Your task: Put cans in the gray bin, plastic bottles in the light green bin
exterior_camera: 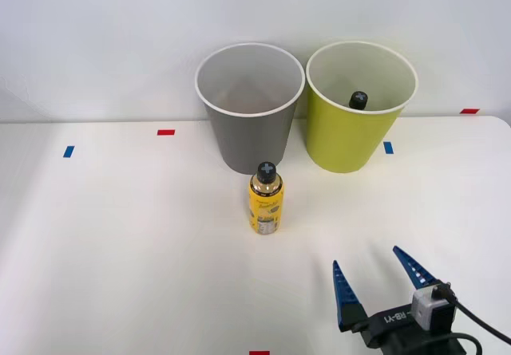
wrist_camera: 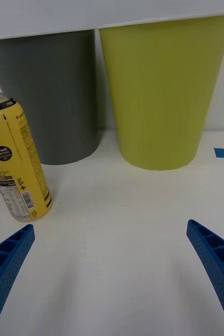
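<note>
The gray bin (exterior_camera: pixel 249 124) has a white rim and pale interior; the green bin (exterior_camera: pixel 351 132) is yellow-green with a pale rim; a black cap (exterior_camera: pixel 358 99) shows inside it; the bottle (exterior_camera: pixel 266 199) wears a yellow label with dark print, a golden shoulder and a black cap; the end effector (exterior_camera: pixel 382 279) has blue ribbed fingers (exterior_camera: pixel 344 293); the desk (exterior_camera: pixel 120 243) is white, dotted with red tape (exterior_camera: pixel 166 132) and blue tape (exterior_camera: pixel 69 151).

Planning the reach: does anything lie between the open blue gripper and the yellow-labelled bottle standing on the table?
No. In the front view, bare white table separates the right gripper from the black-capped yellow plastic bottle.
</note>
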Controlling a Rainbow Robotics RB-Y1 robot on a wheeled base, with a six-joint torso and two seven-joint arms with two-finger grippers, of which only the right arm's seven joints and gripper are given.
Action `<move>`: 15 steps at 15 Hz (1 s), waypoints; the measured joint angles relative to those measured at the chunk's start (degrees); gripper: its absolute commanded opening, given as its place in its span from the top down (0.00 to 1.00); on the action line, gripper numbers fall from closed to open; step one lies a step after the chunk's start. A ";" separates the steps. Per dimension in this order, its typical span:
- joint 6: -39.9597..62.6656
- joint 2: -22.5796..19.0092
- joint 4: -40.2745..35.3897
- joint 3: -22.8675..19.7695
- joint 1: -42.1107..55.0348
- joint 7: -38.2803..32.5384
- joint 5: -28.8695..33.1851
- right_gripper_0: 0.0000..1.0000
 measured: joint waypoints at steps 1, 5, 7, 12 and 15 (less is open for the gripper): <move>-2.18 0.04 1.00 0.32 0.64 1.27 0.30 0.00; -6.59 0.83 3.73 1.23 3.60 13.79 -0.24 0.00; -7.71 1.64 5.98 1.37 4.22 17.71 -1.25 0.00; -14.58 2.05 9.15 3.48 7.30 19.89 -9.00 0.00; -18.09 2.05 9.18 4.17 9.44 20.01 -11.24 0.00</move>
